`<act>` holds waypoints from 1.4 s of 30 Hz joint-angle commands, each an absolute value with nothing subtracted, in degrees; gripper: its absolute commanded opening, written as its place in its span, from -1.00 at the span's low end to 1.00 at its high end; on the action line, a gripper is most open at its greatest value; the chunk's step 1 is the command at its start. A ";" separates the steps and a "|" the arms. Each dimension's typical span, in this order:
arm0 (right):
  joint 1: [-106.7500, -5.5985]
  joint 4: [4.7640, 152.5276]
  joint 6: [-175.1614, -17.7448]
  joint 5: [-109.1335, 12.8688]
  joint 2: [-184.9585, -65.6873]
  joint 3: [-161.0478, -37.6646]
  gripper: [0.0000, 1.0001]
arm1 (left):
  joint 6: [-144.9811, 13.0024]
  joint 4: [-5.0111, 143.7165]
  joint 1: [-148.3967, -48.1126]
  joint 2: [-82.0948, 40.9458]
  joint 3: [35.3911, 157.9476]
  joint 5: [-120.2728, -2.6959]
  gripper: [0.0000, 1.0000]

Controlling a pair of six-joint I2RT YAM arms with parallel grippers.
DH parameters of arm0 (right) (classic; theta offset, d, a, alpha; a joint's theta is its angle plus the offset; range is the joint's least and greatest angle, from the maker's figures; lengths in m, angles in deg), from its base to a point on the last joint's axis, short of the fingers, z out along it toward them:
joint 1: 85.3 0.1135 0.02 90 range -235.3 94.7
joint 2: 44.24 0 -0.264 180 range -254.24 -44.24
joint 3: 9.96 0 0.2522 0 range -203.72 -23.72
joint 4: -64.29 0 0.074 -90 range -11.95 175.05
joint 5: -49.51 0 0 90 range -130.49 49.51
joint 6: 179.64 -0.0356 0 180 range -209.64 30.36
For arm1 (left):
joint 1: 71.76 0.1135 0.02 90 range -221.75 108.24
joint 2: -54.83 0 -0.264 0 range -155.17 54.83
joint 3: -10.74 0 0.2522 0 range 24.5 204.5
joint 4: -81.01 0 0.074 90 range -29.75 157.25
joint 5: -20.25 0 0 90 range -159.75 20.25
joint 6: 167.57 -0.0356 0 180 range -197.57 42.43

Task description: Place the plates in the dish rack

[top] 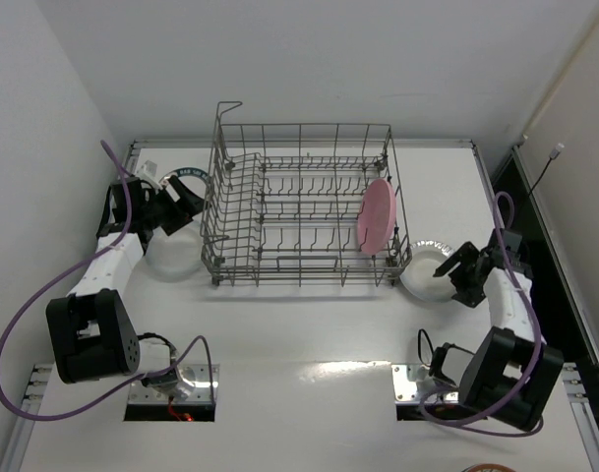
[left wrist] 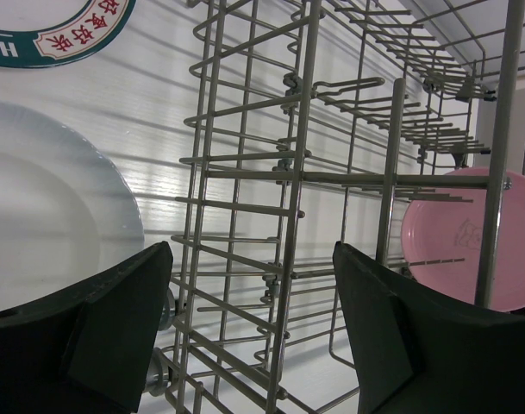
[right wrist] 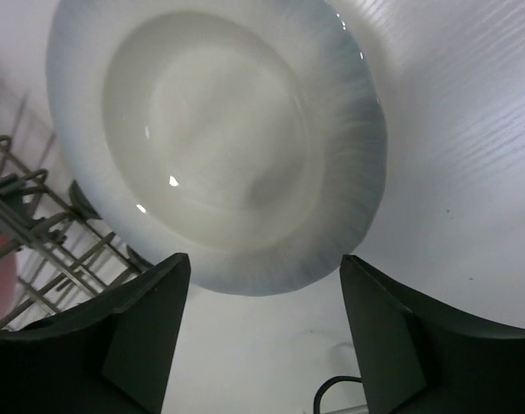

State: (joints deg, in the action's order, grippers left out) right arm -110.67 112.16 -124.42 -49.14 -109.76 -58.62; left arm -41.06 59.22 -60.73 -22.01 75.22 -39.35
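The grey wire dish rack (top: 299,202) stands mid-table. The pink plate (top: 376,216) stands upright in its right end, and shows in the left wrist view (left wrist: 465,246). My left gripper (top: 188,204) is open and empty at the rack's left side (left wrist: 252,259), with rack wires (left wrist: 301,172) close ahead. A whitish plate (top: 171,258) (left wrist: 38,198) lies flat below it. The lettered-rim plate (top: 193,177) (left wrist: 64,34) lies behind it, partly hidden. My right gripper (top: 445,271) (right wrist: 264,263) is open just short of the second whitish plate (top: 424,267) (right wrist: 219,138), flat on the table.
The rack's tall mesh side rises at its far left corner (top: 225,123). The rack's right corner (right wrist: 29,216) is close to the right plate. Purple cables loop from both arms (top: 24,315). A dark gap runs along the table's right edge (top: 520,197).
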 commanded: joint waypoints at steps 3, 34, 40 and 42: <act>-113.34 112.42 -126.02 -55.77 -106.55 -55.37 0.39 | -40.83 61.10 -61.30 -21.63 75.83 -35.38 0.47; -127.22 102.81 -126.55 -64.16 -111.69 -53.42 -1.00 | -40.83 61.10 -61.30 -21.63 75.83 -35.38 0.47; -128.28 102.92 -129.97 -61.94 -100.86 -53.25 -1.00 | -40.83 61.10 -61.30 -21.63 75.83 -35.38 0.47; -128.28 103.71 -130.68 -60.98 -98.40 -54.92 -1.00 | -40.83 61.10 -61.30 -21.63 75.83 -35.38 0.47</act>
